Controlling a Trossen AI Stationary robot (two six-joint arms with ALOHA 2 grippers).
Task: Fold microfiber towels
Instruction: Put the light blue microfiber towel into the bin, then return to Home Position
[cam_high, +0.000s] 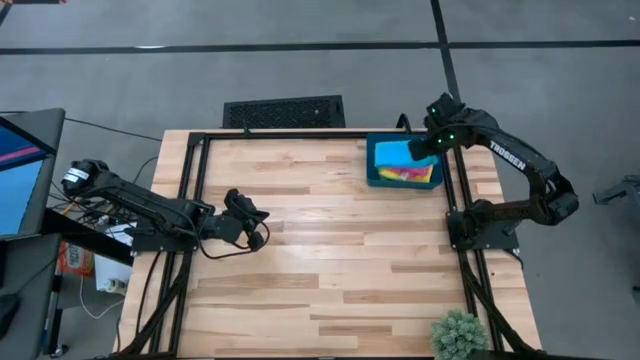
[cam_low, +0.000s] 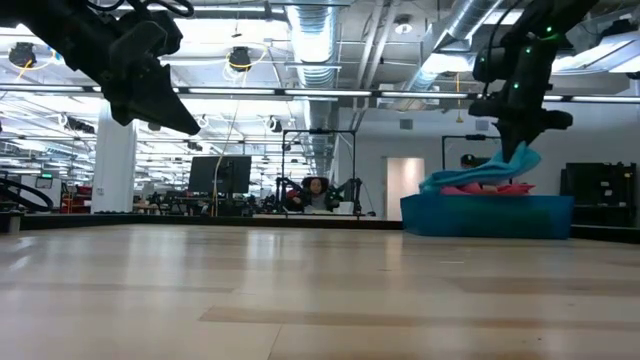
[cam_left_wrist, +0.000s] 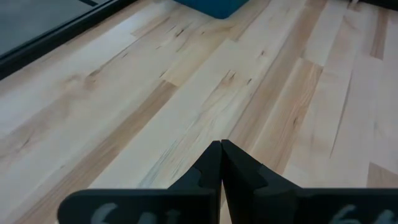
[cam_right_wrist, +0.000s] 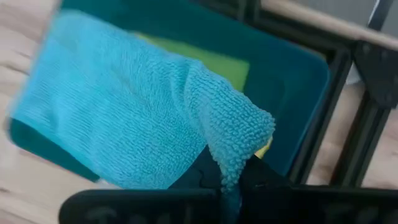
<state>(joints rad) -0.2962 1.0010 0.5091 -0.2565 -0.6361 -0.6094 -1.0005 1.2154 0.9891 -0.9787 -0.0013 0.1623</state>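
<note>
Sky-blue towel (cam_right_wrist: 143, 118) corner pinched in right pincer (cam_right_wrist: 233, 180) over tray (cam_high: 375, 175); left pincer (cam_left_wrist: 221, 163) closed, empty.

Even, bright light falls from overhead on the pale wooden plank table (cam_high: 330, 250); shadows under the arms are faint and soft, with no hard edges. In the low view, rows of white ceiling strip lights (cam_low: 250, 92) glare and wash out the room's upper part, and they lay a dull sheen on the table's surface, whose nearest boards are blurred. Against that brightness both arms read as dark silhouettes. In the right wrist view the bright sky-blue microfiber towel (cam_right_wrist: 124, 124) is sharp in its weave at the centre, while its far edge and the table beside it smear with motion blur.
</note>
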